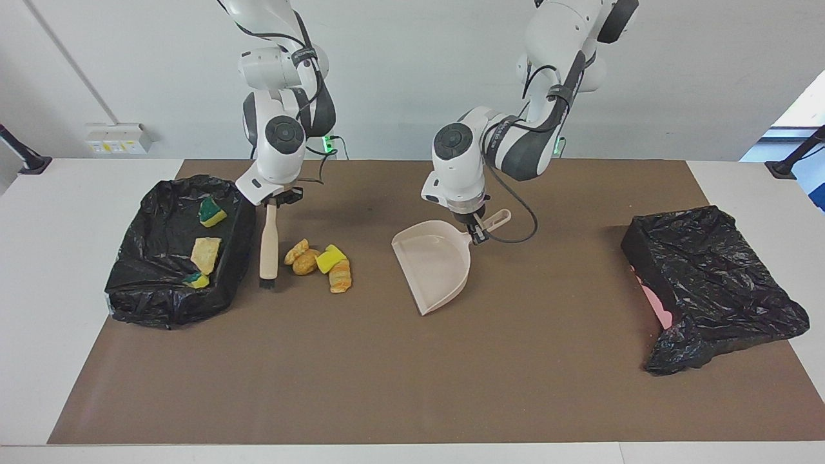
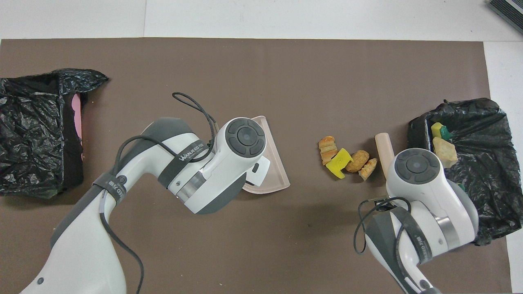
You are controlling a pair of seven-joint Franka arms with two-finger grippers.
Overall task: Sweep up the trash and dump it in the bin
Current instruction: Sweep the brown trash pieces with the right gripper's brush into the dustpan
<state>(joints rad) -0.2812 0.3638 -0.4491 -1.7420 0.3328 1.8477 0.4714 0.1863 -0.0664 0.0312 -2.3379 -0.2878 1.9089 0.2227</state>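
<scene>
Several small trash chunks (image 1: 320, 262), yellow and orange-tan, lie in a pile on the brown mat; they also show in the overhead view (image 2: 345, 159). My right gripper (image 1: 273, 200) is shut on the handle of a beige brush (image 1: 269, 241). The brush hangs upright between the pile and the black-bagged bin (image 1: 148, 296), bristles down at the mat. My left gripper (image 1: 475, 233) is shut on the handle of the beige dustpan (image 1: 433, 264). The pan rests on the mat, apart from the pile, its open mouth toward it. Three more chunks (image 1: 206, 252) lie in the bin.
A second black-bagged box (image 1: 709, 283), with pink showing at its side, sits at the left arm's end of the mat. In the overhead view the arms cover both grippers, and only the brush handle's tip (image 2: 383, 145) and the pan's edge (image 2: 276, 163) show.
</scene>
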